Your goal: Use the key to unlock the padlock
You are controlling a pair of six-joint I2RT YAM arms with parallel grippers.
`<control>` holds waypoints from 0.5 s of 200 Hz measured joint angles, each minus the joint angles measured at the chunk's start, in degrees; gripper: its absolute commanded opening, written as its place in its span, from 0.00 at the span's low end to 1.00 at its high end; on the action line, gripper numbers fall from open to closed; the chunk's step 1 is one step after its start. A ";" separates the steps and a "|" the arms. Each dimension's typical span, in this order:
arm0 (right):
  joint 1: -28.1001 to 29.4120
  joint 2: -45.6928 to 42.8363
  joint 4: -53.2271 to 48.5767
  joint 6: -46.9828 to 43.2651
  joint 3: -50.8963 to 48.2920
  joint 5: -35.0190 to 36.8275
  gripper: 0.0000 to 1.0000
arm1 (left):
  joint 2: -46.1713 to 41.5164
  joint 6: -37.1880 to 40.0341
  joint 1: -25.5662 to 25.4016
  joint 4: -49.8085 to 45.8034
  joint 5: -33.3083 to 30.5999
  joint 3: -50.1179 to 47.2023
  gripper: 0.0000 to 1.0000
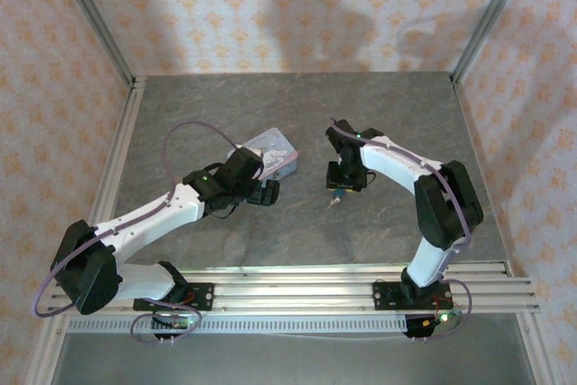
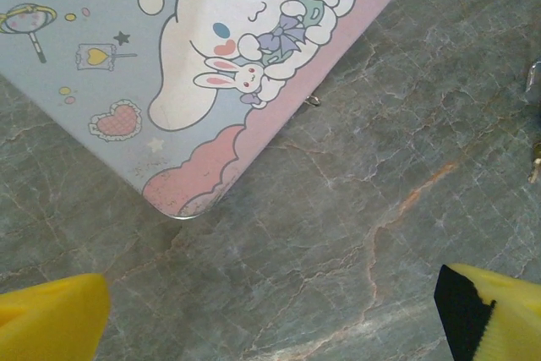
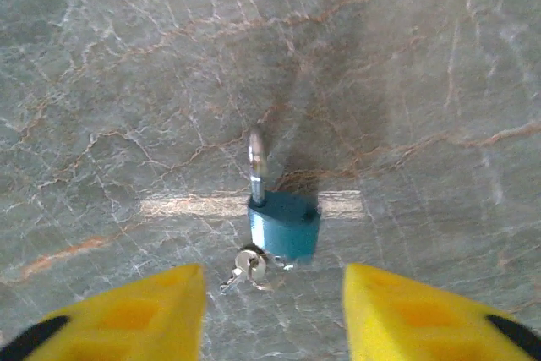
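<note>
The small blue padlock (image 3: pixel 284 224) lies on the stone table, one leg of its thin metal shackle (image 3: pixel 256 166) sticking out on the far side. A tiny silvery key (image 3: pixel 247 270) on a ring rests against the padlock's near end; I cannot tell whether it sits in the keyhole. My right gripper (image 3: pixel 272 320) is open, its yellow fingers (image 3: pixel 127 320) on either side just short of the key and touching nothing. From above, the padlock (image 1: pixel 335 193) sits under the right gripper (image 1: pixel 341 185). My left gripper (image 2: pixel 270 327) is open over bare table, near the tin's corner.
A pastel blue-and-pink cartoon tin (image 2: pixel 169 40) lies flat by the left gripper (image 1: pixel 266 192), with a small metal loop (image 2: pixel 313 101) at its edge. In the top view the tin (image 1: pixel 275 149) sits left of centre. Patterned walls and metal rails bound the table (image 1: pixel 297 232).
</note>
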 measured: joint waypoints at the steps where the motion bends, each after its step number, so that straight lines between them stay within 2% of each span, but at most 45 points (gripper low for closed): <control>1: 0.00 -0.04 -0.07 -0.02 0.07 0.02 0.53 | 0.00 0.02 0.00 0.00 -0.07 0.00 1.00; 34: 0.00 -4.20 -3.23 -0.39 4.42 3.19 0.61 | -0.15 1.36 0.00 -2.40 -4.02 2.05 1.00; 63: 0.00 -11.50 -4.87 -0.85 7.19 9.29 0.77 | -1.49 4.87 0.72 -6.75 -10.01 6.29 1.00; 100: -0.39 -23.06 -4.35 -1.44 6.05 22.73 0.93 | -6.19 11.02 9.44 -9.42 -13.00 9.66 1.00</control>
